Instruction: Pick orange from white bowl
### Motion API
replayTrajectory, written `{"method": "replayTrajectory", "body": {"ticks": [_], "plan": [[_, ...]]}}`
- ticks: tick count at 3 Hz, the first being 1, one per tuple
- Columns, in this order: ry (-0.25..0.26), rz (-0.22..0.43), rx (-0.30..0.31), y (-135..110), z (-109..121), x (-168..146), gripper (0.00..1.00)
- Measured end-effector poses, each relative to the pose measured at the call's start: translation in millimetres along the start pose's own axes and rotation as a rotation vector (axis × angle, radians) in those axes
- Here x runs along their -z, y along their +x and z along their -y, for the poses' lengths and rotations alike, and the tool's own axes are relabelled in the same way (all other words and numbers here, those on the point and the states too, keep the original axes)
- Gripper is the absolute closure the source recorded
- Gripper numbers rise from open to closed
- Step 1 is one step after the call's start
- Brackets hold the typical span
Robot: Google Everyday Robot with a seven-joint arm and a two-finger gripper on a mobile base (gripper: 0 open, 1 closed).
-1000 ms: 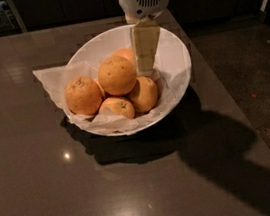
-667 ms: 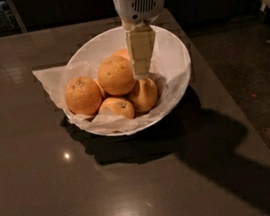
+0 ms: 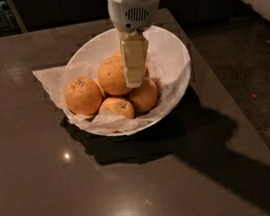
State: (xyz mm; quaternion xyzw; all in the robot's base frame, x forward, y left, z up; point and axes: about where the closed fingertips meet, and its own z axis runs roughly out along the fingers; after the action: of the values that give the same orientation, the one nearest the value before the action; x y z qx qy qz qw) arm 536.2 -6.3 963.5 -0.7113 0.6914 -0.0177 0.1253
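The white bowl (image 3: 175,58) stands on the dark table, lined with crinkled white paper and holding several oranges. The orange (image 3: 111,77), the largest one, sits on top of the pile in the middle. My gripper (image 3: 136,82) hangs down from above into the bowl, in front of the right side of that orange and covering part of it. A slightly smaller orange (image 3: 82,95) lies at the left, a small one (image 3: 116,107) at the front, and another (image 3: 145,96) just below the gripper tip.
The bowl sits near the far right part of a glossy dark table (image 3: 45,184). The table's right edge runs diagonally, with dark floor (image 3: 256,76) beyond it. The lining paper (image 3: 49,78) sticks out over the bowl's left rim.
My gripper has moved left and slightly lower, from over the bowl's right half to in front of the top orange. The oranges and bowl have not moved.
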Motion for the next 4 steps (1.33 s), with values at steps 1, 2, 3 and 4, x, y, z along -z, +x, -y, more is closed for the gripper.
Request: {"method": "replayTrajectory", "body": {"ticks": [1, 2, 3, 4], "plan": [[-0.016, 0.004, -0.012, -5.5, -1.9, -5.3, 0.25], [-0.037, 0.015, -0.029, -11.2, -5.4, -12.1, 0.26], [-0.056, 0.025, -0.047, -15.6, -8.1, -19.0, 0.25], [-0.077, 0.031, -0.061, -18.3, -10.3, -27.0, 0.25]]}}
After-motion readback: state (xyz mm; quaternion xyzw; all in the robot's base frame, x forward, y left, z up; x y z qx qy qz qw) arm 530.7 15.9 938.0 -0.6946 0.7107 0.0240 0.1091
